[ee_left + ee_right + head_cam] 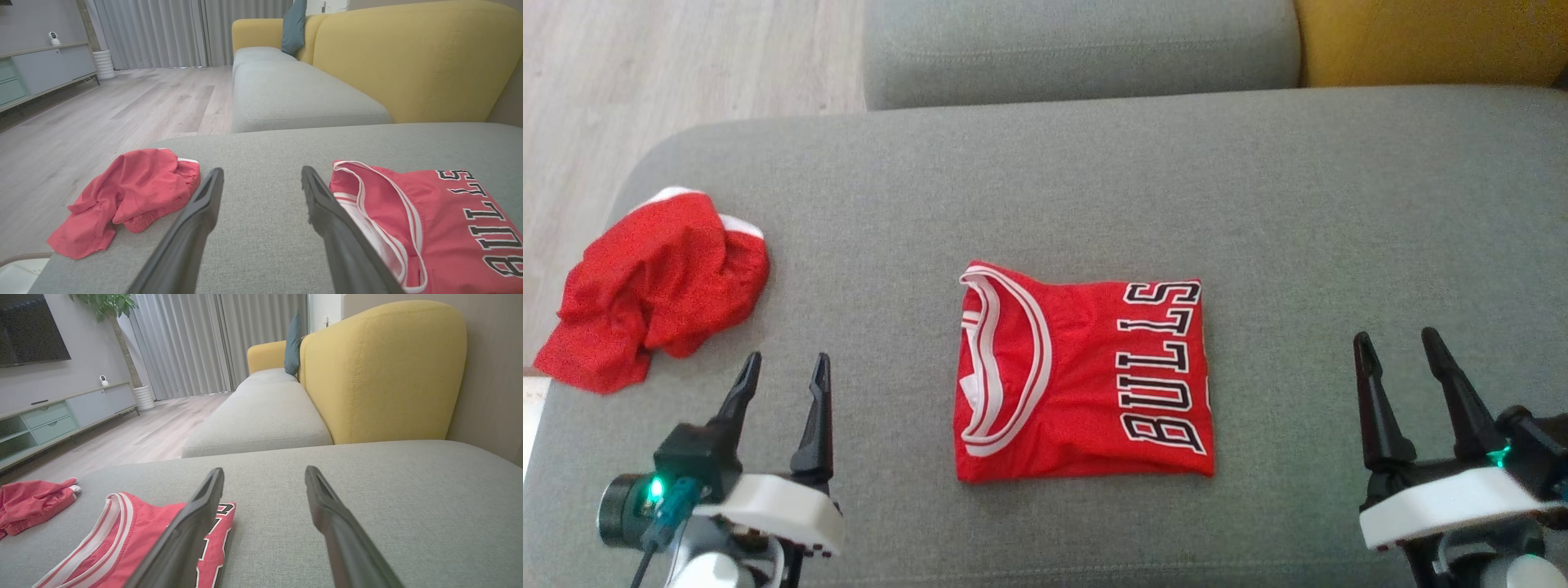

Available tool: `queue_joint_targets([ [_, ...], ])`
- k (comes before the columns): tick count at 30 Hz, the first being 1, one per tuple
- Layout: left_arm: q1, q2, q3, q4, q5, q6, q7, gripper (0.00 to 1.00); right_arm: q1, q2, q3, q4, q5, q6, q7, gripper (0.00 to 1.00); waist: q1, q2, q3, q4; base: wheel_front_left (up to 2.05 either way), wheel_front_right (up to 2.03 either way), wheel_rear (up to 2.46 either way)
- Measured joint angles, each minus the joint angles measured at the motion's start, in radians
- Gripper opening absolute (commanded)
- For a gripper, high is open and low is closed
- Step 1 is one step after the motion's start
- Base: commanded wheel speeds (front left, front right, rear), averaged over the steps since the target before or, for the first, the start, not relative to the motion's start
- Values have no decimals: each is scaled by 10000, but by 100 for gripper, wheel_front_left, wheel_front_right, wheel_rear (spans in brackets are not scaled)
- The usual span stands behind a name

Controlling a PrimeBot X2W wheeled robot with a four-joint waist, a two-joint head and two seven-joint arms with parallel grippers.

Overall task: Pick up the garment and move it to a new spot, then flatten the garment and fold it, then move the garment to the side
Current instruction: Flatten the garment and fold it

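Note:
A red jersey garment point(1086, 380) with white trim and black "BULLS" lettering lies folded into a neat rectangle in the middle of the grey cushion point(1094, 188). It also shows at the lower right of the left wrist view point(429, 220) and lower left of the right wrist view point(122, 539). My left gripper point(784, 363) hovers open to the left of it, nothing between its fingers point(196, 220). On the jersey's right, my right gripper point(1398, 341) is open and empty too, its fingers point(335, 522) over bare cushion.
Crumpled red shorts point(658, 286) with white trim lie at the cushion's left edge, near my left gripper. Beyond are a second grey seat point(1078, 49), a yellow backrest point(1429, 41) and wooden floor point(670, 65) at the left.

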Motion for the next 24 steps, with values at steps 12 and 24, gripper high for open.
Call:
queue_joint_targets([
  [12, 148, 176, -182, -190, 2, 138, 165, 100, 233, 128, -188, -115, -2, 0, 92, 100, 0, 0, -242, 1, 0, 0, 0],
  [24, 148, 270, -201, -259, 2, 259, 249, 100, 248, 148, -186, -130, -4, 0, 176, 100, 0, 0, -218, -1, 0, 0, 0],
])
